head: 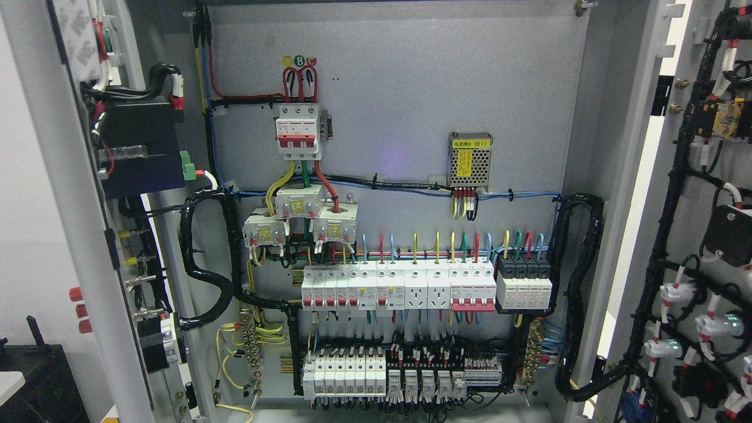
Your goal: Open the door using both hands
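- Grey cabinet interior (411, 117) fills the view: breakers (298, 132), terminal rows, bundled wiring.
- Hands: neither robot hand is in view, so finger state cannot be told.
- Left door (70, 235): swung wide at the picture's left, inner face wired.
- Right door (693, 264): swung wide at the right, carrying lamps and cable looms.
- Task status: judged complete.
- Risk: an unheld door could drift back; a returning hand could snag exposed wiring.

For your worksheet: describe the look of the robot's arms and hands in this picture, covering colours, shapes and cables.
Neither arm nor hand appears in this head view, so their look cannot be described. Only the open cabinet shows, with both doors swung wide.
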Robot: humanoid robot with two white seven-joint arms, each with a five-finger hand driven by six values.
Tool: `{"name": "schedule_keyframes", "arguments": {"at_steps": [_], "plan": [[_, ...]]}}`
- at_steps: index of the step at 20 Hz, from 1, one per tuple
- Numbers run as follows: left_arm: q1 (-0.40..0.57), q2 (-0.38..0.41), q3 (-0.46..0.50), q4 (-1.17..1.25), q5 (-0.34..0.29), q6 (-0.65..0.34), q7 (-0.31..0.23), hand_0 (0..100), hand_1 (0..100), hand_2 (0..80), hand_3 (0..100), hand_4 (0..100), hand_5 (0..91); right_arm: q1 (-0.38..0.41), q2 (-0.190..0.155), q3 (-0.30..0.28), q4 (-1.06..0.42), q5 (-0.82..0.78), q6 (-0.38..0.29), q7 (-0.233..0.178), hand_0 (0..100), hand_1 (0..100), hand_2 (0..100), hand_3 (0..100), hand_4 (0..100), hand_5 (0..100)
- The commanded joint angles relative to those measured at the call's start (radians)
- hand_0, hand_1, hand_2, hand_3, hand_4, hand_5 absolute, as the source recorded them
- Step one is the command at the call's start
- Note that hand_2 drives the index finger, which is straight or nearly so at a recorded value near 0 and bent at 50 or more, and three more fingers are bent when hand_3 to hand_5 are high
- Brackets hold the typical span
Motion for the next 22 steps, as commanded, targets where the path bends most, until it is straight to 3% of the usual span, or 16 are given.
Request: {"name": "schedule_keyframes", "arguments": {"at_steps": [1,22], "plan": [[0.000,0.000,0.032,0.002,0.000,0.001,0.000,0,0,0.0,0,3,0.0,-0.004,0.035,0.017,0.017,0.024,0.000,-0.002,0,0,0,0,0,0],[0.000,0.000,0.031,-0.002,0.000,0.001,0.000,0,0,0.0,0,3,0.0,-0.027,0.096,0.055,0.033,0.081,0.029,-0.002,0,0,0,0,0,0]]}}
